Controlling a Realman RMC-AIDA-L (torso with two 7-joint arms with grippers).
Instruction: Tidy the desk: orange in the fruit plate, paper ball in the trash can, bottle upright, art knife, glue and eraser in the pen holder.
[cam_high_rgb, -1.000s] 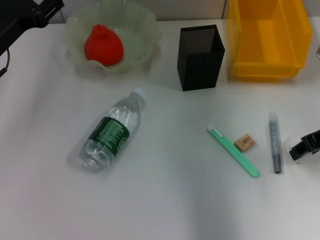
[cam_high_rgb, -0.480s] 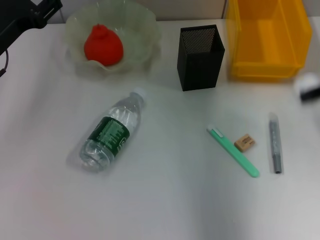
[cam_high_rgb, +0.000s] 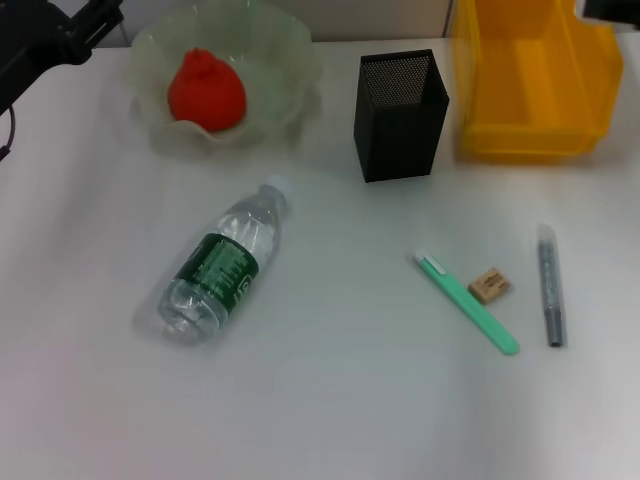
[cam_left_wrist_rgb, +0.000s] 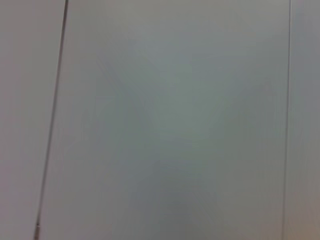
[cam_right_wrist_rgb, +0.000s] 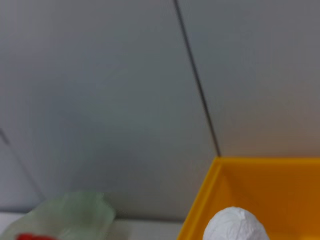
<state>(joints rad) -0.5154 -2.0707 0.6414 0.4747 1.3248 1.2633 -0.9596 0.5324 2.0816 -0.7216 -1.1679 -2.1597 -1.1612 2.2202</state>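
The orange (cam_high_rgb: 205, 90) lies in the fruit plate (cam_high_rgb: 290, 45), whose pale green rim also shows in the right wrist view (cam_right_wrist_rgb: 75, 212). The bottle (cam_high_rgb: 220, 265) lies on its side on the desk. The pen holder (cam_high_rgb: 400, 115) stands upright. A slim green tool (cam_high_rgb: 467, 302), the eraser (cam_high_rgb: 489, 285) and a grey pen-shaped tool (cam_high_rgb: 550, 290) lie at the front right. My right gripper (cam_high_rgb: 610, 8) is over the far right corner of the trash can (cam_high_rgb: 530, 100). The paper ball (cam_right_wrist_rgb: 235, 225) sits close under the right wrist camera, above the trash can's inside (cam_right_wrist_rgb: 280, 190). My left arm (cam_high_rgb: 50, 40) is parked at the far left.
A grey panelled wall (cam_right_wrist_rgb: 125, 100) rises behind the desk. The white desk (cam_high_rgb: 330, 400) stretches in front of the bottle and tools.
My right gripper has risen from the desk's right edge, where the paper ball lay, and moved back to over the trash can with the ball. The left arm has barely moved.
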